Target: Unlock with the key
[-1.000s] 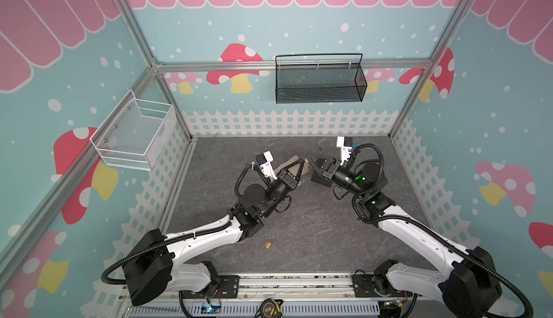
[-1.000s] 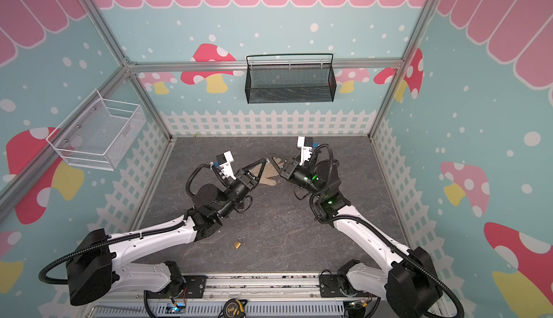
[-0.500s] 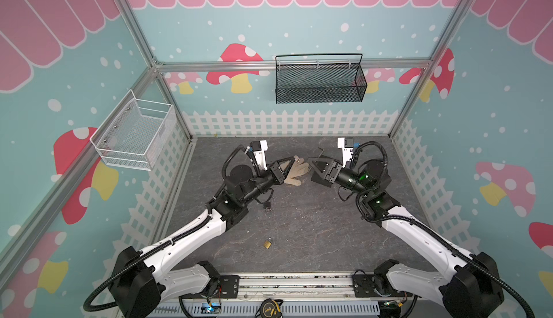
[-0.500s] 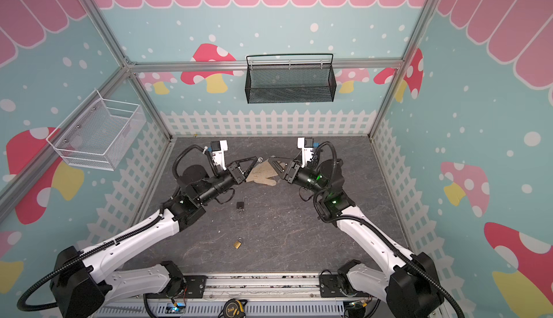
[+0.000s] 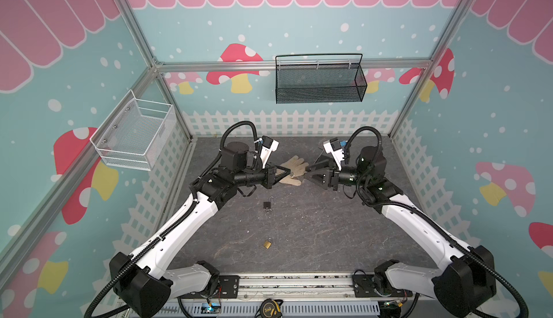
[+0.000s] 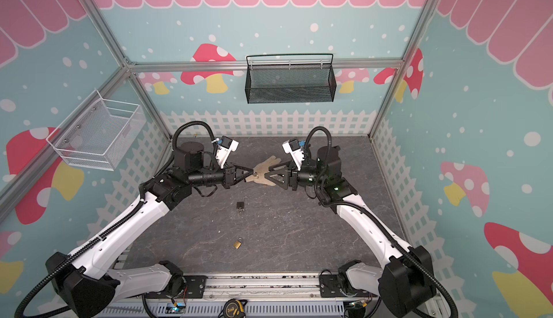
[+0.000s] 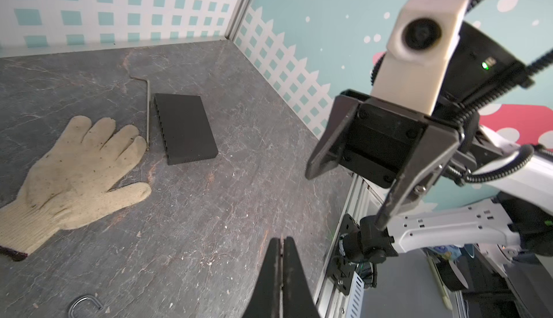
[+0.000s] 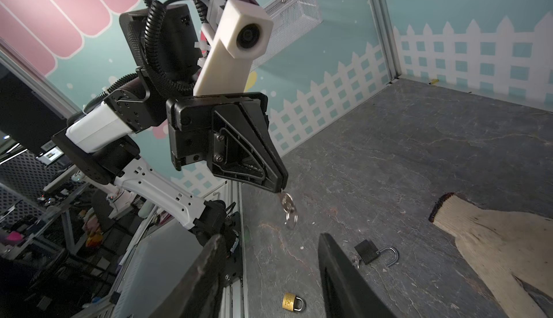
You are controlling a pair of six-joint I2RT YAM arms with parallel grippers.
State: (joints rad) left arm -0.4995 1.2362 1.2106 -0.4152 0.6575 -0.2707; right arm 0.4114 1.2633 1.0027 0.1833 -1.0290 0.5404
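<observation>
- In both top views the left pincer (image 5: 287,172) is pressed closed, and the right pincer (image 5: 306,174) stands open and empty. Their tips face each other above a glove (image 5: 294,165). A black padlock (image 5: 267,204), its shackle swung open, lies on the surface (image 5: 329,226) between the arms. A brass padlock (image 5: 267,243) lies nearer the front rail.
- The left wrist view shows the left pincer's fingers tight together. A black box (image 7: 185,128) lies beside the glove.
- In the right wrist view a key (image 8: 286,201) with a ring hangs gripped in the left pincer's tip, above the surface and apart from the black padlock.
</observation>
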